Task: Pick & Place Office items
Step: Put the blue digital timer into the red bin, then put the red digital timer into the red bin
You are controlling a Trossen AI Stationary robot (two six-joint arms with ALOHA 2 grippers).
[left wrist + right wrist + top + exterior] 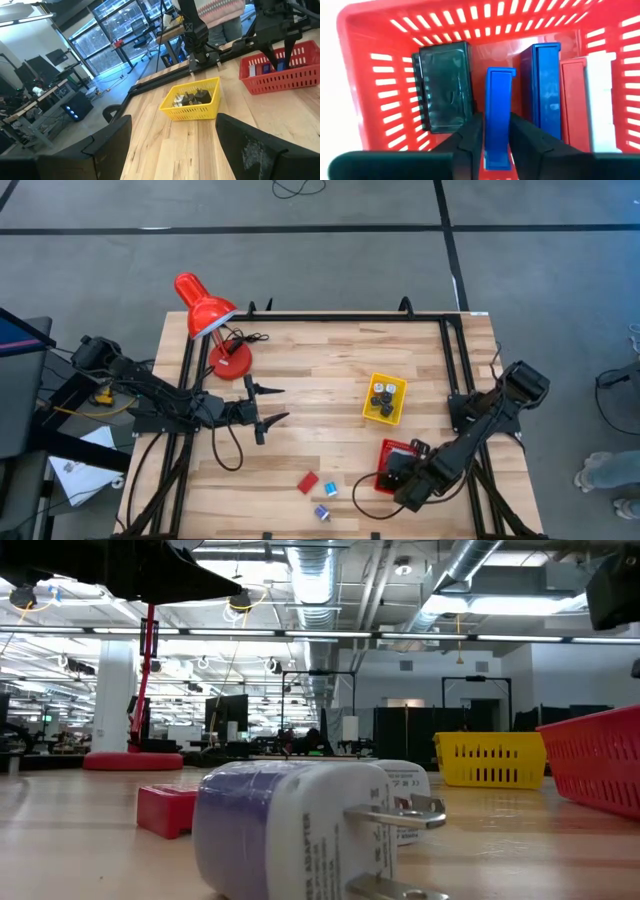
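Right now the placing step looks to be in hand: the right gripper (492,145) hangs over the red basket (392,452) with its fingers clamped on a blue bar (497,107), which stands on end inside the basket between a black block (442,85) and a taller blue block (545,85); a red block (571,100) and a white piece (602,95) stand beyond that. The left gripper (262,408) waits well away from the basket, near the lamp (210,320), fingers spread and holding nothing. Black and white plugs lie in the yellow tray (371,413), just beyond the basket. Still out on the table, just beside the basket, are a red piece (308,482), a small white bit (330,491) and a white and purple plug (322,512). I judge the next move calls for freeing the bar, lifting clear of the basket wall, then going for one of those three
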